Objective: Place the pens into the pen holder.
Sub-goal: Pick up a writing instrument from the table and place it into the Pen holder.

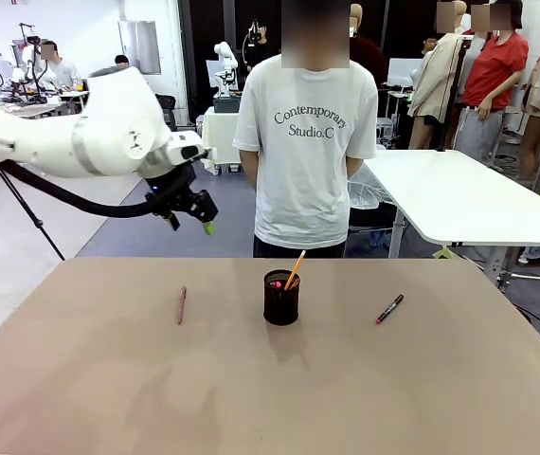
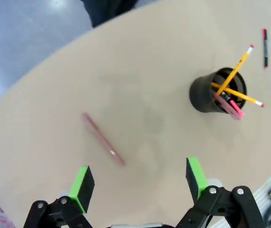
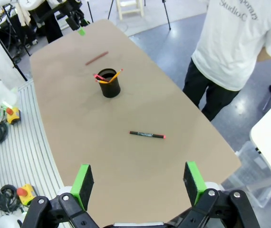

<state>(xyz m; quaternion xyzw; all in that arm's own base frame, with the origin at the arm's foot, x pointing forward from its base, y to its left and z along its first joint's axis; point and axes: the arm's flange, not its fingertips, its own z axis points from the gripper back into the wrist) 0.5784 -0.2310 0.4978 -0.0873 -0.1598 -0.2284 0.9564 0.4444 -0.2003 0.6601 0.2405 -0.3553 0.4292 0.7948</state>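
**2 pens flat on table [image 1: 109, 379]**

The reddish-brown pen [image 1: 182, 305] lies left of the black cylindrical pen holder [image 1: 281, 299], long axis near-to-far. The black red-ended pen [image 1: 389, 309] lies right, slanting. A yellow pencil [image 1: 295, 270] leans inside. Left claw [image 1: 192, 224] hovers spread; right claw [image 3: 140, 178] spread.

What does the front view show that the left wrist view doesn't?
Front view: the person in a white T-shirt behind the table, and the left arm in the air. Left wrist view: a look down past the open left pincer into the pen holder, where two yellow pencils cross. Both: the reddish-brown pen, the holder, and the black pen with red ends.
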